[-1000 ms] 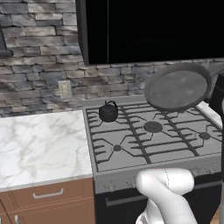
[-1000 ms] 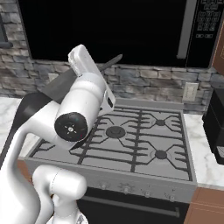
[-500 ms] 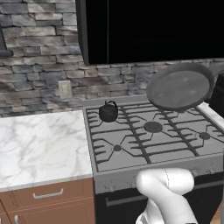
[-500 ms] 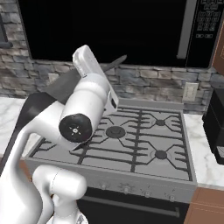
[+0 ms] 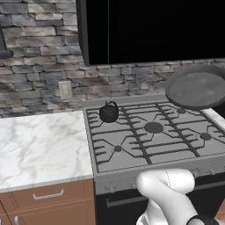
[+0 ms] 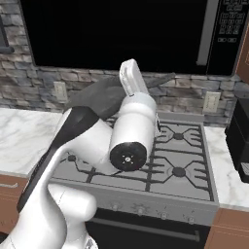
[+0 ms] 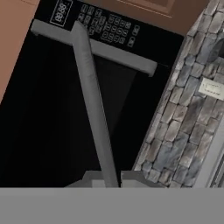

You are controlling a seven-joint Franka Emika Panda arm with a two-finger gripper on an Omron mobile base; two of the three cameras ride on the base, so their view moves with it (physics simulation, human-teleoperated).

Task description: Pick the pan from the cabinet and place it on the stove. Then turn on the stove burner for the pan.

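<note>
The pan's grey handle [image 7: 92,105] runs straight up from between the closed fingertips [image 7: 89,179], crossing the black microwave door [image 7: 48,118] and its grey bar handle [image 7: 114,53]. Keypad [image 7: 107,24] up top, stone wall [image 7: 183,109] right, what looks like an outlet [image 7: 211,88].

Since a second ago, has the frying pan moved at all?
Yes. The pan, held tilted in the gripper, has shifted right, toward the edge of the stove.
</note>
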